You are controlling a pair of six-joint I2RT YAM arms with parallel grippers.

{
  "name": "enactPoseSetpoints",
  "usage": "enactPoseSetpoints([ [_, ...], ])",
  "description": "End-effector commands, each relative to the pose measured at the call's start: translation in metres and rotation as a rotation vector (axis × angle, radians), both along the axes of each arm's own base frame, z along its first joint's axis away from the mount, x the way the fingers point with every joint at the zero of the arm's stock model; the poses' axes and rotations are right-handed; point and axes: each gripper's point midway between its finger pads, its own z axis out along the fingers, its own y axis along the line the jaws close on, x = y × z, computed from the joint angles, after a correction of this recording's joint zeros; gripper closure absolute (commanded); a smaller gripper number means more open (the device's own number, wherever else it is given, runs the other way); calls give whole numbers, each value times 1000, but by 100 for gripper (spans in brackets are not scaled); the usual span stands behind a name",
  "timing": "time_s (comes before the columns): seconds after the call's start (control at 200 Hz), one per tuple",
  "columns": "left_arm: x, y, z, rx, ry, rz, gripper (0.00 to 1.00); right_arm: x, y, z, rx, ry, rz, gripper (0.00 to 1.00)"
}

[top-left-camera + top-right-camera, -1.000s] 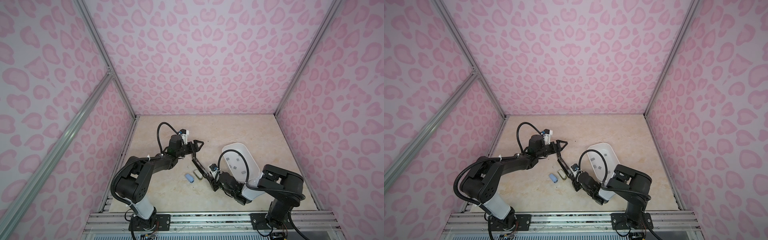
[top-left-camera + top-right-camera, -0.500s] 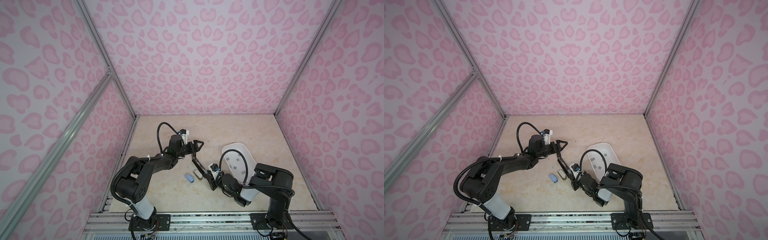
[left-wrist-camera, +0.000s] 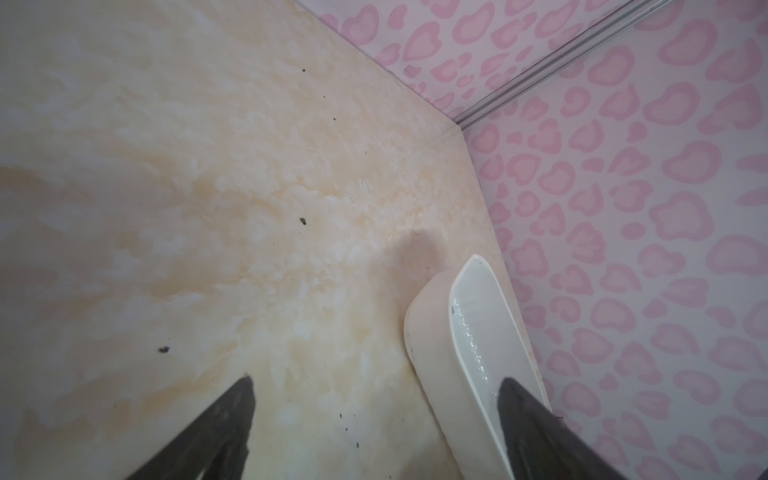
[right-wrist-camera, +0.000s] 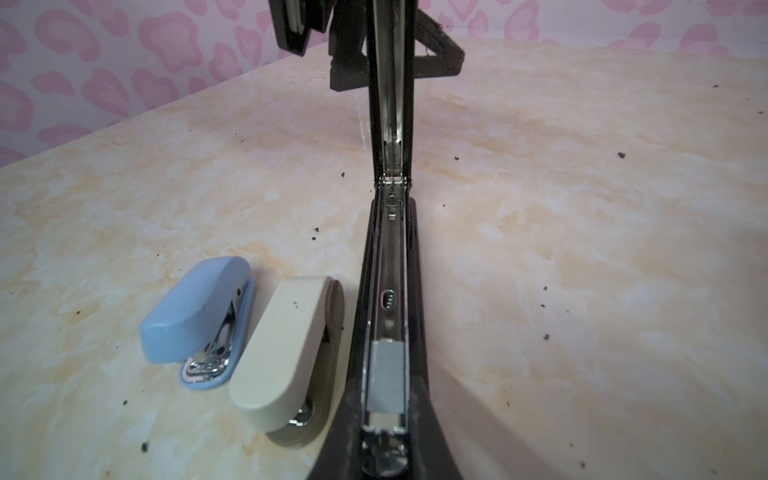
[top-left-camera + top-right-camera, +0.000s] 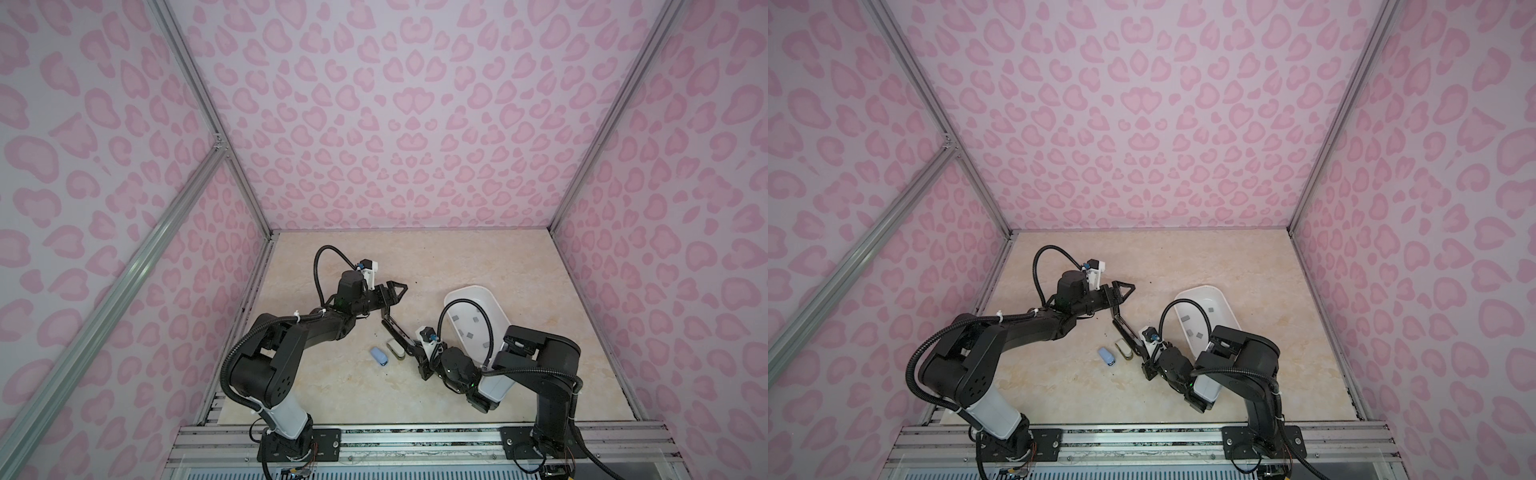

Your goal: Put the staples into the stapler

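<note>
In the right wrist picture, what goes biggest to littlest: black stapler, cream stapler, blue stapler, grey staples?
1. black stapler
2-3. cream stapler and blue stapler: cream looks slightly bigger, but it lies nearer the camera, so unsure
4. staples, inside the black stapler

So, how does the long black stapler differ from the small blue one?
The black stapler is hinged wide open, channel exposed; the blue stapler is shut. The black one is far longer than the blue. A grey staple block lies in the black one's channel; none shows in the blue one. Both rest on the table.
</note>
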Motion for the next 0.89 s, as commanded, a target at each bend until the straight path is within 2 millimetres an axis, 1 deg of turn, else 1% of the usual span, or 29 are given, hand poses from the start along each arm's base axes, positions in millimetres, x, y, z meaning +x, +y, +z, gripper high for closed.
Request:
enactPoseSetpoints([
  [0.0,-10,0,8,33,-75,-8,6,3,-2,5,25,-20,-21,86],
  [0.125,-30,1,0,68,-77,-10,5,1,-4,3,31,-16,-19,87],
  [0.265,-50,-5,-8,90,-78,-14,4,0,-2,3,37,-12,-13,88],
  [0.32,-52,-5,-11,93,-74,-4,5,0,-2,3,39,-12,-12,88],
  [0.425,-51,-3,-19,109,-56,16,4,0,-2,4,43,-12,-12,88],
  [0.57,-51,-8,-22,110,-48,-4,4,0,-3,3,41,-10,-17,88],
  [0.765,-63,-11,-26,120,-43,6,3,1,-3,2,40,-10,-23,88],
  [0.89,-73,-14,-33,139,-33,17,3,1,-3,2,40,-11,-22,88],
])
